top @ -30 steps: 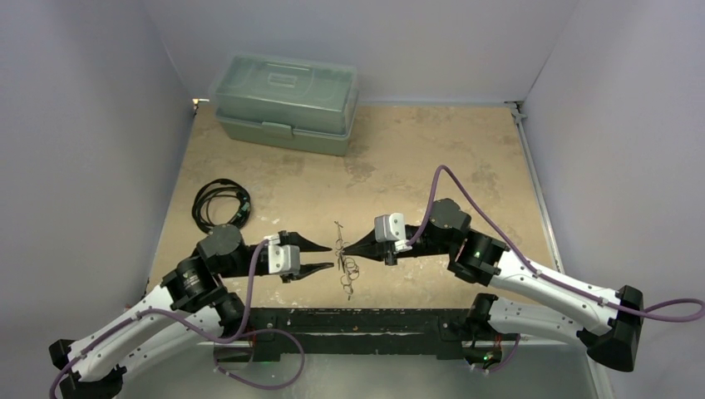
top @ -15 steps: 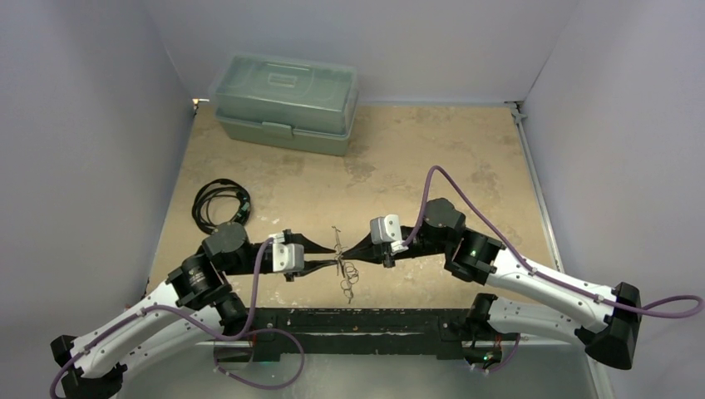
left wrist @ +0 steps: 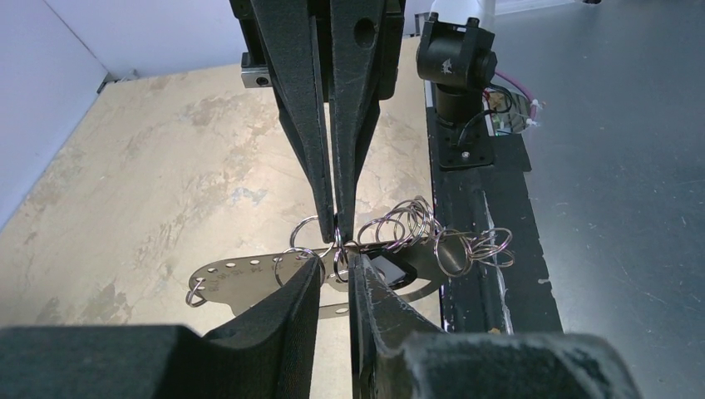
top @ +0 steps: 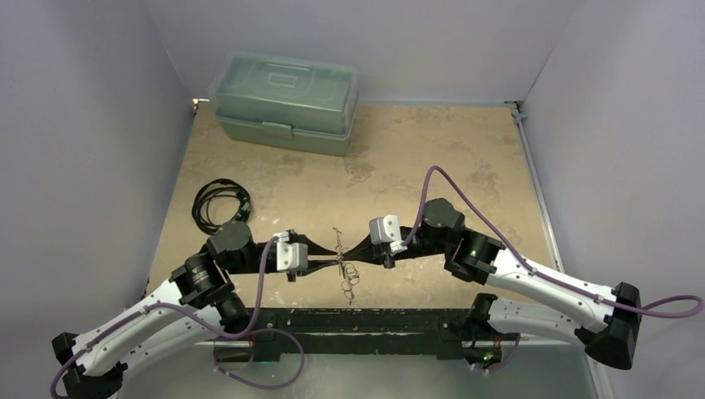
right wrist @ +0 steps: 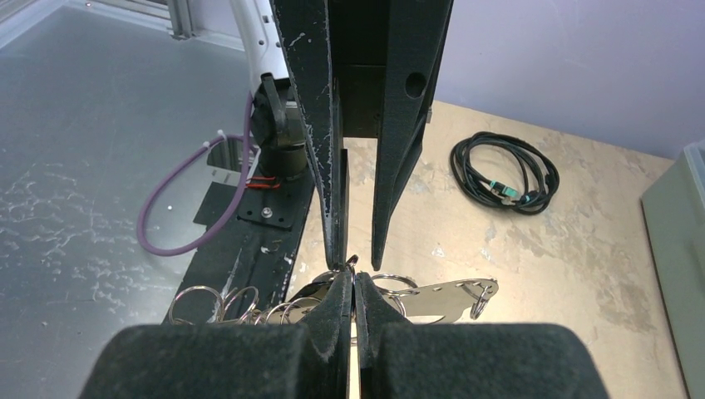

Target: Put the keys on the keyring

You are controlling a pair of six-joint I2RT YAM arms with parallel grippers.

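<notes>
Well in front of the toolbox (top: 287, 101), toward our bases, the keyring (top: 343, 268) sits pinched in the fully closed right gripper (right wrist: 352, 281). The left gripper (left wrist: 337, 262) faces it, jaws a narrow slit apart around one small ring (left wrist: 336, 249); we cannot tell whether they grip it. If we squeeze off-centre, that ring may twist out, or the keyring may drag loose.

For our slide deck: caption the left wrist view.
Right fingers pinch the keyring while left fingers flank its small rings.
</notes>
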